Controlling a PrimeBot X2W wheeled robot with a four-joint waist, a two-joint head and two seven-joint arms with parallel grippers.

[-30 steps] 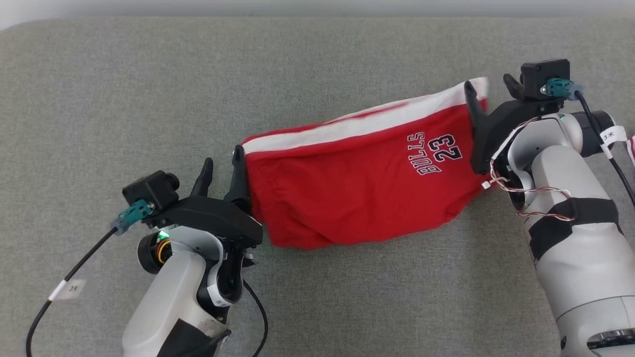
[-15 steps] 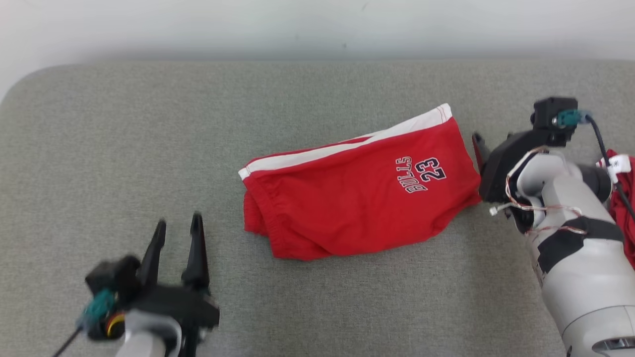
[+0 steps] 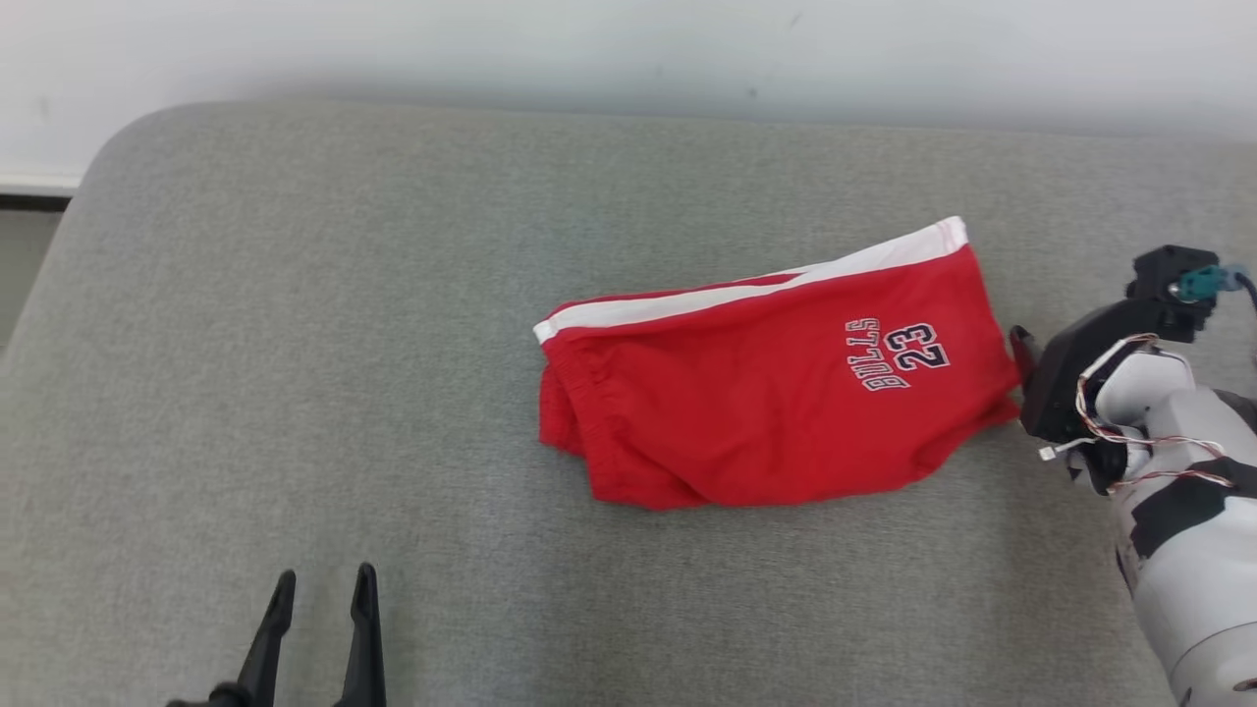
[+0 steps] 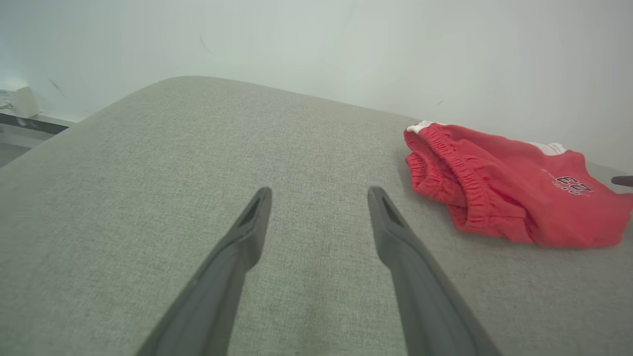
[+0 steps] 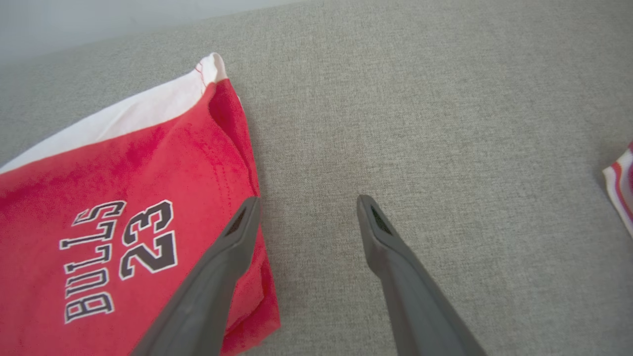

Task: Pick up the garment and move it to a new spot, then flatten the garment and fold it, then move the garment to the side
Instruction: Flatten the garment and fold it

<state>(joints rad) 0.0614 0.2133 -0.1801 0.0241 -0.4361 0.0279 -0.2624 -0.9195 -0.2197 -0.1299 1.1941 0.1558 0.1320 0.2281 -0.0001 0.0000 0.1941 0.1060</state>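
Fingers spread and empty, the left gripper [image 3: 322, 589] hovers over the near left of the grey cushion [image 3: 295, 295], the right gripper [image 5: 307, 202] just beside the hem of the folded red shorts [image 3: 776, 412], printed "BULLS 23", lying right of its middle.

This looks like a plain indoor test room, not clearly a home. A wide pad [image 3: 295, 344] covered in grey woven cloth lies across the head view, with a rounded corner at the upper left. Behind it, along the top of the frame, stands a bare white wall [image 3: 589, 49] with a few small scuff marks. At the far left edge a dark strip [image 3: 29, 201] runs below the wall. Red shorts [image 3: 766, 412] lie on the pad at centre right. At the lower right, the robot arm [image 3: 1198, 589] carries loose wires [image 3: 1169, 476], as in a lab.
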